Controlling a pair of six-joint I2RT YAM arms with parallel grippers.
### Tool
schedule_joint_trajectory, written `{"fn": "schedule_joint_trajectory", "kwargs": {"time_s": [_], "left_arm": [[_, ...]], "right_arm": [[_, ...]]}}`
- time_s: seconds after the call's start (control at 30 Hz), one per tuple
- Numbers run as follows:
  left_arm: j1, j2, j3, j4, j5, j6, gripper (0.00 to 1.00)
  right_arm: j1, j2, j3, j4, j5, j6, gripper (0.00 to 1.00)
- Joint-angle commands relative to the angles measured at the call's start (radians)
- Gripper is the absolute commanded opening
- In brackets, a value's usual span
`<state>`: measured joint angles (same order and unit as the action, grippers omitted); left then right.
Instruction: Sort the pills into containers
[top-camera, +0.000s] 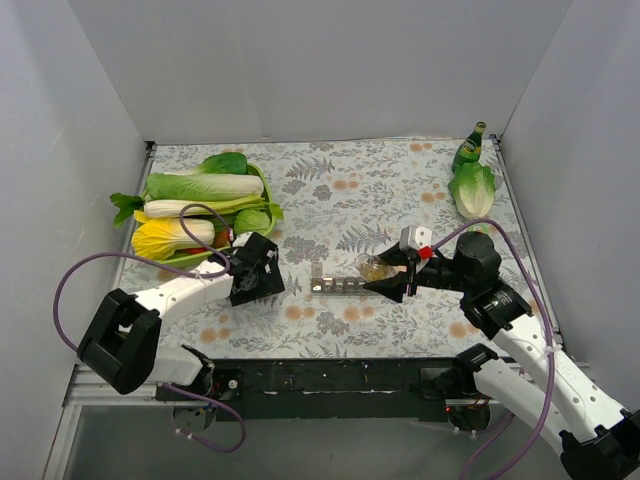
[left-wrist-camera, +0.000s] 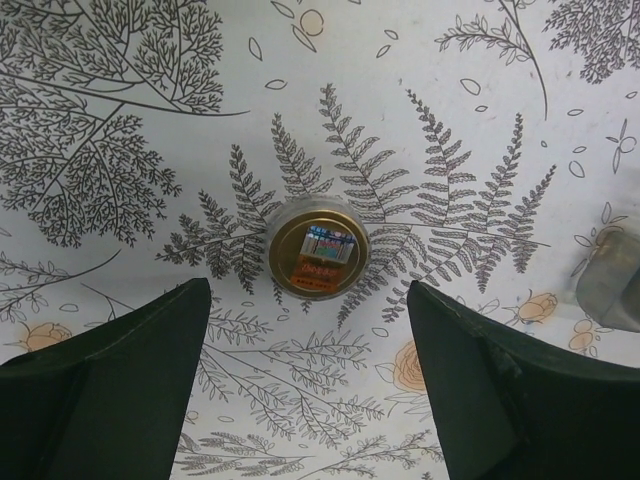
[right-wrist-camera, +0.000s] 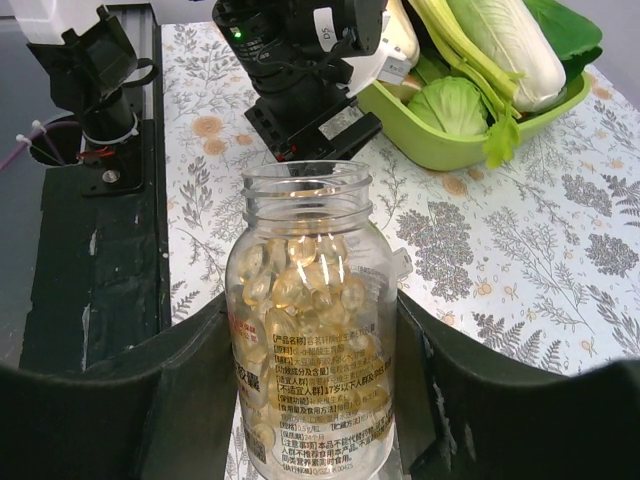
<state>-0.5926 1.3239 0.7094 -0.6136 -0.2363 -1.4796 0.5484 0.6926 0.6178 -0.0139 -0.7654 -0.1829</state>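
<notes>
My right gripper (right-wrist-camera: 312, 300) is shut on an open clear bottle (right-wrist-camera: 312, 400) full of yellow softgel pills (right-wrist-camera: 300, 285). In the top view this gripper (top-camera: 386, 278) holds the bottle (top-camera: 374, 267) tilted, mouth to the left, by the right end of the containers strip (top-camera: 340, 286). The silvery strip lies on the cloth mid-table, and its end shows at the right edge of the left wrist view (left-wrist-camera: 610, 285). My left gripper (left-wrist-camera: 308, 300) is open and empty, just short of a round gold bottle cap (left-wrist-camera: 318, 250) lying flat. In the top view it (top-camera: 258, 280) sits left of the strip.
A green tray (top-camera: 262, 190) of leafy vegetables stands at the back left, and also shows in the right wrist view (right-wrist-camera: 470, 140). A small green bottle (top-camera: 468, 148) and a cabbage (top-camera: 472, 190) are at the back right. White walls enclose the table.
</notes>
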Motion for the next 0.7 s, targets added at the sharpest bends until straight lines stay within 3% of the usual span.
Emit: {"fn": "schedule_joint_trajectory", "kwargs": {"time_s": [0.0, 0.27, 0.4, 0.6, 0.67], "left_arm": [[0.002, 0.034, 0.035, 0.032, -0.024, 0.024, 0.77], [0.002, 0.12, 0.071, 0.011, -0.057, 0.054, 0.67], [0.002, 0.138, 0.088, 0.017, -0.052, 0.065, 0.55], [0.002, 0.161, 0.114, -0.002, -0.043, 0.085, 0.49], [0.002, 0.155, 0.117, -0.006, -0.035, 0.094, 0.4]], "right_arm": [[-0.016, 0.002, -0.013, 0.074, -0.015, 0.025, 0.14], [-0.045, -0.007, -0.041, 0.088, -0.032, 0.048, 0.14], [-0.051, -0.01, -0.052, 0.084, -0.037, 0.049, 0.14], [-0.057, -0.015, -0.064, 0.083, -0.041, 0.049, 0.14], [-0.061, -0.018, -0.07, 0.081, -0.046, 0.046, 0.14]]}}
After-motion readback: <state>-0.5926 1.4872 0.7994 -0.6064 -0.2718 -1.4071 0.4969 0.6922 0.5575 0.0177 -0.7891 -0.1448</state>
